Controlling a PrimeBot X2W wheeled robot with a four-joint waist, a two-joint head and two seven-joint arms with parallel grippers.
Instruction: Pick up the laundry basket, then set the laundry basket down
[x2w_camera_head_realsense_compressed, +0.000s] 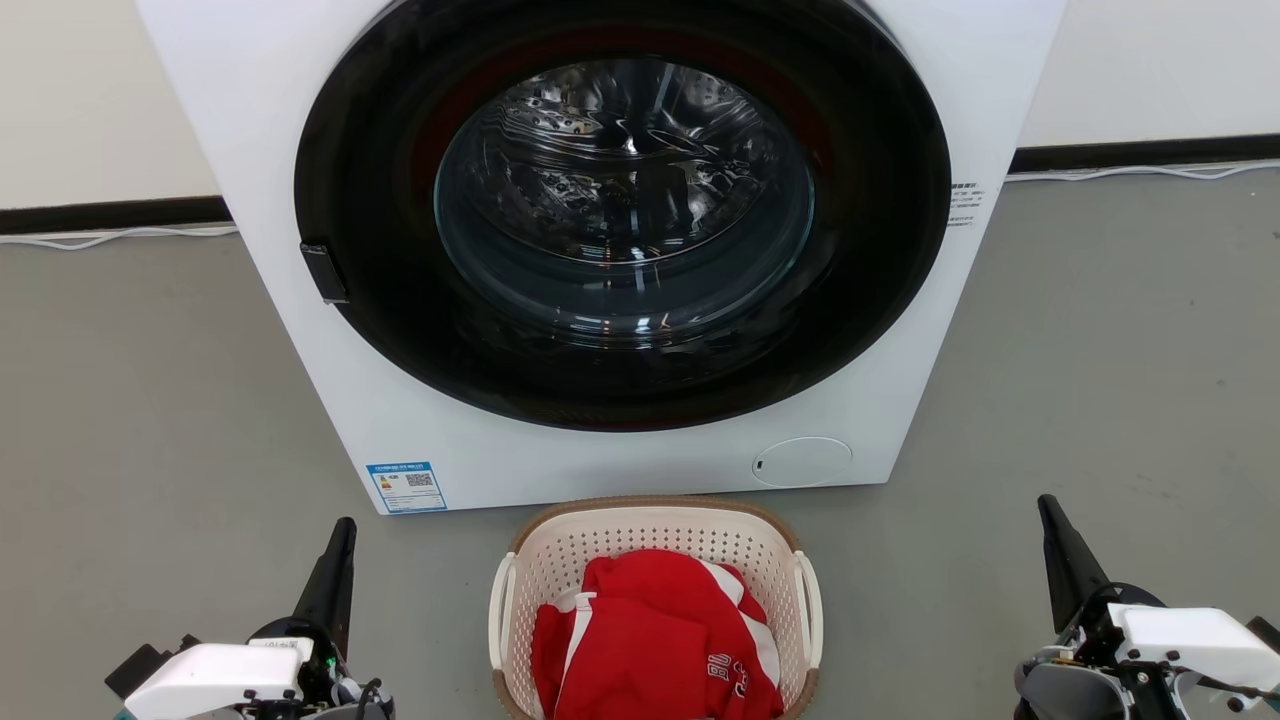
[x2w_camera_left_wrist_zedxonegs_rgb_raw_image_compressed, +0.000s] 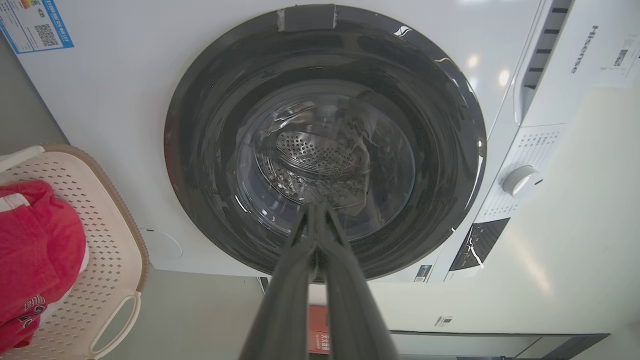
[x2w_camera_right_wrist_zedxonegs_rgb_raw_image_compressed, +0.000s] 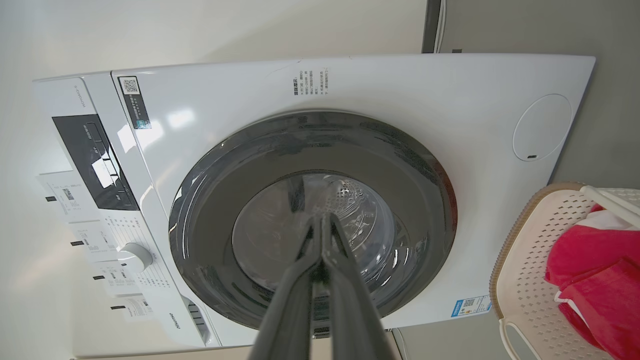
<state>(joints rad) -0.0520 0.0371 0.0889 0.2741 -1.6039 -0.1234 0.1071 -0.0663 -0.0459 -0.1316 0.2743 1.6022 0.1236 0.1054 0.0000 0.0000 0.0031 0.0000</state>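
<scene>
- Head view, centre bottom: one laundry basket (x2w_camera_head_realsense_compressed: 640, 530) sits on the grey floor (x2w_camera_head_realsense_compressed: 150, 400) just in front of the washer (x2w_camera_head_realsense_compressed: 620, 460). It lies between the two grippers and apart from both.
- Its near end is cut off by the bottom edge of the frame.
- Two white side handles show, one on the left (x2w_camera_head_realsense_compressed: 497, 610) and one on the right (x2w_camera_head_realsense_compressed: 812, 610).
- One red garment (x2w_camera_head_realsense_compressed: 650, 640) with white stripes is heaped inside. The lettering on it is too small to read.
- One round dark door (x2w_camera_head_realsense_compressed: 620, 230) fills the washer's front, with the steel drum visible behind the glass. The washer's top is out of frame.
- The left gripper (x2w_camera_head_realsense_compressed: 343, 535) has its fingers pressed together on nothing, which is clearer from its wrist (x2w_camera_left_wrist_zedxonegs_rgb_raw_image_compressed: 316, 207), where the basket's wall (x2w_camera_left_wrist_zedxonegs_rgb_raw_image_compressed: 110, 240) shows at the left edge.
- The right gripper (x2w_camera_head_realsense_compressed: 1050, 510) is likewise closed tip to tip and empty (x2w_camera_right_wrist_zedxonegs_rgb_raw_image_compressed: 322, 217).
</scene>
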